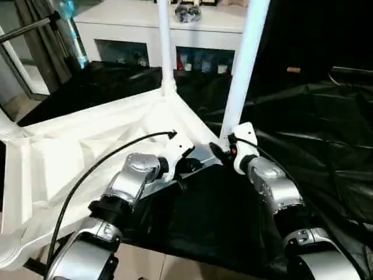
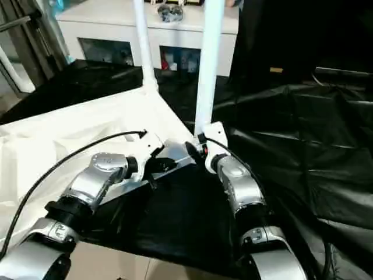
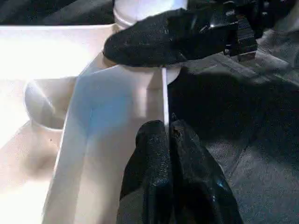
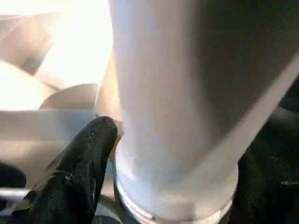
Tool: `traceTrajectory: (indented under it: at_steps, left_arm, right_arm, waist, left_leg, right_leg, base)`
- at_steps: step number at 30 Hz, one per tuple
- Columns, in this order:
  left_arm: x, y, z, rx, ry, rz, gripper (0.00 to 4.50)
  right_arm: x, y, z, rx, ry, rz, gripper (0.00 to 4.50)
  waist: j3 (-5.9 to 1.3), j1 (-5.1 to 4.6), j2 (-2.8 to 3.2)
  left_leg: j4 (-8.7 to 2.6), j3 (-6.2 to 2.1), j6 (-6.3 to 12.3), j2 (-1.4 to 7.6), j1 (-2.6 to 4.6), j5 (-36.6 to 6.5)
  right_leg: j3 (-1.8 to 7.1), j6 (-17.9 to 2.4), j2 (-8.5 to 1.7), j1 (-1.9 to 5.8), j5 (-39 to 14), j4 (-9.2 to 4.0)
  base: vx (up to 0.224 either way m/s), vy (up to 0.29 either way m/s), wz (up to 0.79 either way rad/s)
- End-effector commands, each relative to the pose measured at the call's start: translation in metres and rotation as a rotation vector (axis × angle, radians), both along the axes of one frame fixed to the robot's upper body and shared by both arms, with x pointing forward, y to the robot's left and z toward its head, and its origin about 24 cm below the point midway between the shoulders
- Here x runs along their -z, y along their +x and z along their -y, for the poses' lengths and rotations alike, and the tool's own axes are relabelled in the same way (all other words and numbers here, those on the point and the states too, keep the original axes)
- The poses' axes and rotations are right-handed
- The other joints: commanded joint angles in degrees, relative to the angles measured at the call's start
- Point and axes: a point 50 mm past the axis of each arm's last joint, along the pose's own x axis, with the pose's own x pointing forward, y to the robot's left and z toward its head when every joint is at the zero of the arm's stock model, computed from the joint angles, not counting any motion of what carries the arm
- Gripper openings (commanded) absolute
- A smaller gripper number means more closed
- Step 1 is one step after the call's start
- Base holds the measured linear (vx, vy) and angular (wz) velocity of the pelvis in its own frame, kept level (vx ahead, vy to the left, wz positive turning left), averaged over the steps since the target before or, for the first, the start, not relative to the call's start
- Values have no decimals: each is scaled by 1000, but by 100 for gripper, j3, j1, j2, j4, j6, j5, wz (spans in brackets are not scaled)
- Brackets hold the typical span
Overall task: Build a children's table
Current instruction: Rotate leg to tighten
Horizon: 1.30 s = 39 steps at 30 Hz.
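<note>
The white tabletop (image 1: pixel 87 151) lies underside up on a black sheet. One white leg (image 1: pixel 165 46) stands upright in its far corner socket. A second leg (image 1: pixel 245 64) rises from the near right corner socket, and my right gripper (image 1: pixel 224 149) is shut around its base. In the right wrist view this leg (image 4: pixel 187 93) sits between the black fingers (image 4: pixel 84 158). My left gripper (image 1: pixel 185 165) is shut on the tabletop's thin rim (image 3: pixel 164 100) just beside that socket, with its fingertips (image 3: pixel 154 135) pinching the edge.
A white cabinet (image 1: pixel 145 29) with glass doors stands behind the work. Wrinkled black sheet (image 1: pixel 315 128) covers the surface to the right. A metal rod (image 1: pixel 29 29) and a blue bottle (image 1: pixel 73 29) are at the back left. A cable (image 1: pixel 99 163) arcs over my left forearm.
</note>
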Motion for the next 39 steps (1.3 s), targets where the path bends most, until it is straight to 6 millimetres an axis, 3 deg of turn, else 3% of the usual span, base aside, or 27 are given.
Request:
traceTrajectory:
  at_steps: [1,2,5,8,12,14,17,24,25,26,31,33,35,36,37,38,39]
  left_arm:
    - [-9,-7,17,149,-39,33,0]
    - [-9,-8,16,162,-38,30,0]
    - [-9,-15,7,250,-32,13,0]
    - [-10,-19,-3,321,-22,-6,0]
    - [-10,-22,-13,369,0,-25,0]
    - [-10,-24,-18,383,9,-35,0]
    - [-10,-26,-26,409,20,-52,0]
    - [-9,-26,-26,411,21,-55,0]
    - [-8,-26,-26,407,19,-55,0]
    - [-7,-26,-25,398,16,-53,0]
    - [-3,-25,-20,337,-3,-48,0]
    - [-2,-21,-14,278,-11,-29,0]
    - [0,-15,-6,195,-1,-17,0]
    - [0,-15,-6,195,-1,-17,0]
    - [0,-12,-1,153,0,-14,0]
    - [-1,-6,8,71,-16,-12,0]
    - [-1,-6,8,71,-16,-12,0]
  right_arm:
    - [7,-15,-30,-232,1,-33,377]
    - [6,-16,-28,-262,0,-24,377]
    - [-2,-28,-20,-451,23,-8,377]
    - [-6,-41,-9,-609,31,-25,377]
    - [-9,-53,1,-744,34,-58,377]
    - [-8,-56,5,-785,26,-77,377]
    - [-10,-60,10,-835,16,-107,364]
    - [-11,-63,9,-862,25,-124,304]
    - [-10,-63,8,-858,32,-126,297]
    - [-9,-64,7,-855,40,-130,293]
    - [-1,-68,3,-803,46,-146,273]
    - [6,-62,0,-682,52,-143,270]
    - [16,-49,-4,-482,31,-148,269]
    - [16,-49,-4,-482,31,-148,269]
    - [19,-43,-5,-387,28,-154,269]
    - [23,-34,-10,-252,44,-168,268]
    - [23,-34,-10,-252,44,-168,268]
  waist:
    - [-352,26,-17]
    - [-357,33,-30]
    - [-365,74,-34]
    - [-357,152,-41]
    - [-328,210,-52]
    - [-315,208,-50]
    - [-308,212,-59]
    - [-343,235,-40]
    - [-340,234,-31]
    - [-344,239,-61]
    - [-321,270,-48]
    - [-296,264,-78]
    - [-252,210,-64]
    - [-252,210,-64]
    - [-236,163,-109]
    - [-212,88,-84]
    - [-206,67,-85]
  left_leg:
    - [-419,-110,146,192,31,-1376]
    - [-385,-82,312,188,29,-1126]
    - [-354,-65,555,190,13,-862]
    - [-354,-57,656,228,23,-789]
    - [-376,-54,555,243,40,-1051]
    - [-395,-61,391,244,54,-1233]
    - [-408,-65,314,242,56,-1300]
    - [-378,-63,345,234,53,-1018]
    - [-377,-62,350,233,50,-1006]
    - [-371,-59,368,230,50,-978]
    - [-392,-64,302,235,64,-1140]
    - [-417,-68,231,235,71,-1331]
    - [-458,-100,3,215,98,-1708]
    - [-458,-100,3,215,98,-1708]
    - [-474,-127,-99,197,113,-1953]
    - [-492,-157,-202,196,159,-2237]
    - [-489,-168,-232,191,167,-2326]
  right_leg:
    - [225,-1205,-290,255,-1056,-398]
    - [225,-1384,-275,264,-540,-349]
    - [217,-1518,-278,300,-178,-307]
    - [202,-1567,-266,309,-116,-282]
    - [206,-1546,-279,281,-607,-318]
    - [217,-1465,-289,266,-1001,-354]
    - [228,-1381,-288,266,-1203,-371]
    - [222,-1492,-280,269,-694,-315]
    - [221,-1502,-278,270,-668,-313]
    - [220,-1510,-279,277,-645,-307]
    - [222,-1401,-290,264,-1025,-360]
    - [226,-1308,-292,253,-1388,-396]
    - [228,-1117,-318,207,-2161,-472]
    - [228,-1117,-318,207,-2161,-472]
    - [203,-937,-320,209,-2668,-521]
    - [197,-776,-322,163,-3107,-568]
    - [187,-730,-325,157,-3232,-587]
  base:
    - [0,0,0]
    - [0,0,0]
    - [0,0,0]
    - [0,0,0]
    - [0,0,0]
    - [0,0,0]
    - [0,0,0]
    - [0,0,0]
    - [0,0,0]
    - [0,0,0]
    - [0,0,0]
    - [0,0,0]
    - [0,0,0]
    - [0,0,0]
    - [0,0,0]
    - [0,0,0]
    - [0,0,0]
